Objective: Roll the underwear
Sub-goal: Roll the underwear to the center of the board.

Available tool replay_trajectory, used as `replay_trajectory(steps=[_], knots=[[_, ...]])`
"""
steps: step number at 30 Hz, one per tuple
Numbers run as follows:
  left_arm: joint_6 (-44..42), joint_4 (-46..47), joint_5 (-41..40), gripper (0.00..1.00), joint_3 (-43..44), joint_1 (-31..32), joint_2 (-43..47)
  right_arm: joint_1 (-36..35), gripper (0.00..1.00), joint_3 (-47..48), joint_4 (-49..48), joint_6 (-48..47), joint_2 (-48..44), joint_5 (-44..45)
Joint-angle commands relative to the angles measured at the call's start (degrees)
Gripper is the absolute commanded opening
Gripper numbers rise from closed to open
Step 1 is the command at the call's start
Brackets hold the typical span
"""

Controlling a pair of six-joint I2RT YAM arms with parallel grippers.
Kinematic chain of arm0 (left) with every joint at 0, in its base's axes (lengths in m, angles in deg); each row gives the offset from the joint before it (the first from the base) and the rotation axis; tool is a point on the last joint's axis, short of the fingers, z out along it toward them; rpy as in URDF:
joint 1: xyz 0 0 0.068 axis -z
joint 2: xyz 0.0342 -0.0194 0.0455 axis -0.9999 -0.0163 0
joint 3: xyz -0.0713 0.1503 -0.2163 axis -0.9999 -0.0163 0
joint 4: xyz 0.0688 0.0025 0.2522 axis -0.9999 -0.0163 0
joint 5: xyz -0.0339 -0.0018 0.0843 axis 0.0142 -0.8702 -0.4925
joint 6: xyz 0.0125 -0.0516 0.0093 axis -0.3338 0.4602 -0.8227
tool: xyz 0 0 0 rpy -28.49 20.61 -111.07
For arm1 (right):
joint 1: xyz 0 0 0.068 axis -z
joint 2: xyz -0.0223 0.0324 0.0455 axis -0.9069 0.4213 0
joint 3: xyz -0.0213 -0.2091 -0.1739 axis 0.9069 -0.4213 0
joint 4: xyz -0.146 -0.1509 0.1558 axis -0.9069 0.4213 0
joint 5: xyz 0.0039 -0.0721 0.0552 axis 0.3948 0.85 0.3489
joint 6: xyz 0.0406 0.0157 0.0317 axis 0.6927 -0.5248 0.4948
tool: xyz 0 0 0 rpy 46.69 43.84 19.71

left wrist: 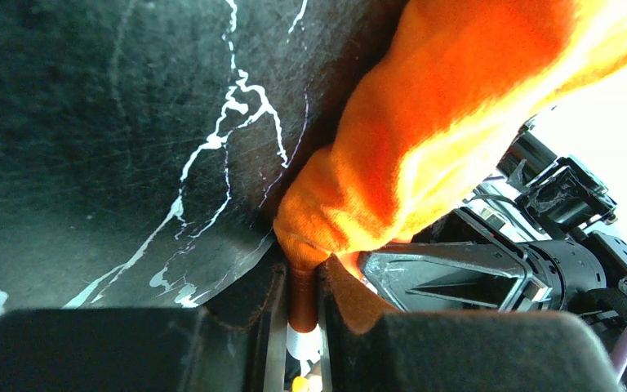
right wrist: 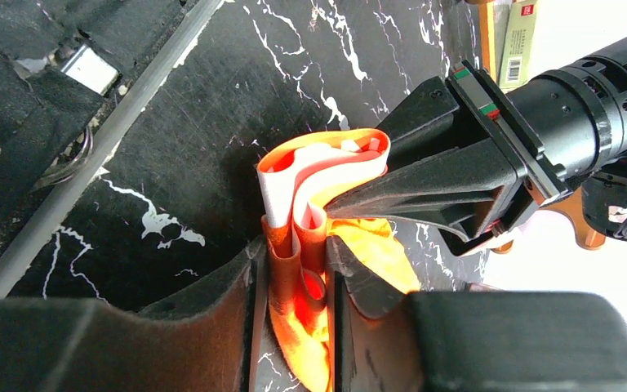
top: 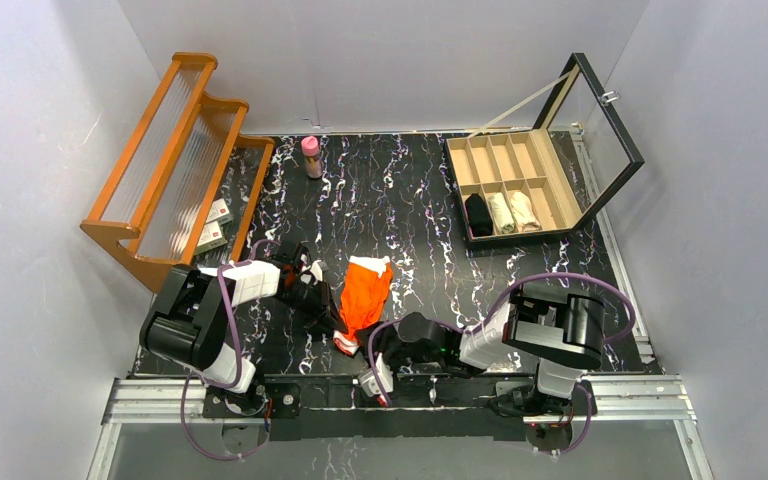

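Top view: the orange underwear (top: 368, 290) lies on the table (top: 410, 200) at lower centre, with the left claw (top: 328, 310) at its left edge and the right claw (top: 358, 345) at its bottom end.

Left wrist view: the left claw (left wrist: 300, 273) is narrow, pinching a cloth edge.

Right wrist view: the right claw (right wrist: 298, 265) stands narrow around the striped hem and is closing on it.

Rolling is just starting. The next move calls for turning that hem over tightly toward the frame's top.

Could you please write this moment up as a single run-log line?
orange underwear: mostly unrolled on table | left fingers: shut on near end | right fingers: closing on same end
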Motion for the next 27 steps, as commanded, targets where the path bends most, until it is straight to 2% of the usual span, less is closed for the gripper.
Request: replay_trajectory(steps=[1, 3, 5, 7, 13, 16, 18, 24, 27], knots=[[-0.54, -1.56, -3.56, 0.00, -0.12, -0.04, -0.27, -0.38, 0.32, 1.53, -1.91, 0.12, 0.90, -0.35], [-0.39, -1.61, -4.05, 0.00, -0.21, -0.04, 0.44, -0.39, 0.24, 1.03, -3.38, 2.64, 0.45, 0.86], [-0.35, -1.52, -4.03, 0.00, -0.12, -0.04, 2.01, -0.30, 0.13, 0.47, -4.46, 8.31, -0.97, 2.42], [0.28, -1.61, -5.60, 0.06, -0.40, -0.08, 4.44, 0.24, 0.01, 0.53, -2.84, 16.37, -3.24, 2.66], [4.30, 0.82, -8.54, 0.30, -3.93, -0.11, 10.76, 4.17, 0.01, -2.26, -7.17, 40.15, -7.39, -5.57], [5.79, 2.64, -9.30, 0.45, -4.76, -0.12, 14.51, 6.26, 0.01, -4.31, -11.33, 48.74, -7.56, -8.37], [6.73, 3.54, -9.81, 0.52, -4.90, -0.13, 16.72, 7.56, 0.01, -5.92, -14.69, 53.94, -7.51, -9.74], [8.54, 5.60, -10.48, 0.59, -4.79, -0.13, 20.55, 9.32, 0.01, -7.34, -19.97, 65.47, -5.15, -11.01], [8.85, 5.90, -11.57, 0.60, -4.69, -0.12, 22.39, 10.85, 0.01, -9.57, -26.51, 75.82, -3.54, -9.99]])
